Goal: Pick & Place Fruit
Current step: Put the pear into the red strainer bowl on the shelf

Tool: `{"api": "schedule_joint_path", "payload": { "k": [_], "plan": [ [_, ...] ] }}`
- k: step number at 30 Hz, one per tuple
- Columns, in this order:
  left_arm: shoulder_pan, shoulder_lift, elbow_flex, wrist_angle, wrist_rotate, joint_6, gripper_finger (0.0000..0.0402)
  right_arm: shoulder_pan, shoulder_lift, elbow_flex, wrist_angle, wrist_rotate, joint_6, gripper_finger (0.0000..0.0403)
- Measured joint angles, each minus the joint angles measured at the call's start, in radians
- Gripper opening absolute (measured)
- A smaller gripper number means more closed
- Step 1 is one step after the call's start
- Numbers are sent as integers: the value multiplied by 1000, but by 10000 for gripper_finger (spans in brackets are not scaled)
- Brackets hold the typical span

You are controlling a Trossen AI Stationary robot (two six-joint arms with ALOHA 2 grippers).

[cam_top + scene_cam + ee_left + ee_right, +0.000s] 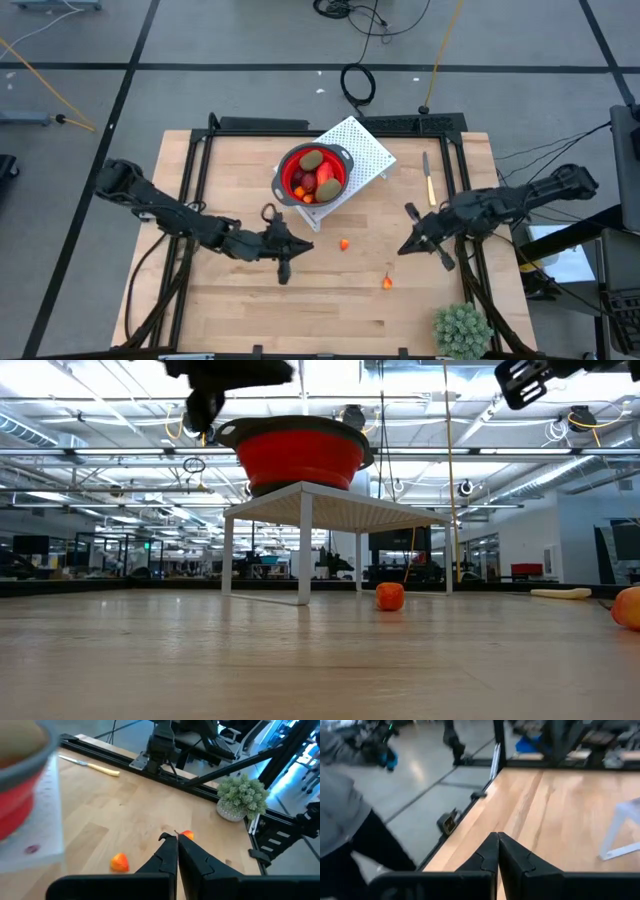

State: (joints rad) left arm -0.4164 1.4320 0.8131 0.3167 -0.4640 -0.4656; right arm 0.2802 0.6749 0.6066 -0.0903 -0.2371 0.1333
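Fruit bits (344,243) beyond left end effector (283,272).

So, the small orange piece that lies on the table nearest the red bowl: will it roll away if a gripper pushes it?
Probably yes. The small orange piece looks rounded in the low view and lies on bare, flat wood table with nothing beside it, so a sideways push would likely send it rolling. It seems small and light; fingers closing from above may squeeze it out.

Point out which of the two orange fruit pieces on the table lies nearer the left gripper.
The orange piece nearer the red bowl: it lies just off the shut left gripper. The other orange piece lies farther off, toward the spiky plant.
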Motion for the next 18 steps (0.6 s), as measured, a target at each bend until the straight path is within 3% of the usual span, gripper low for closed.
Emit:
{"api": "schedule_joint_path", "payload": {
  "k": [18],
  "plan": [
    [0, -407, -271, -8, 41, 110, 3, 198, 443, 276, -365, 2, -137, 0]
  ]
}}
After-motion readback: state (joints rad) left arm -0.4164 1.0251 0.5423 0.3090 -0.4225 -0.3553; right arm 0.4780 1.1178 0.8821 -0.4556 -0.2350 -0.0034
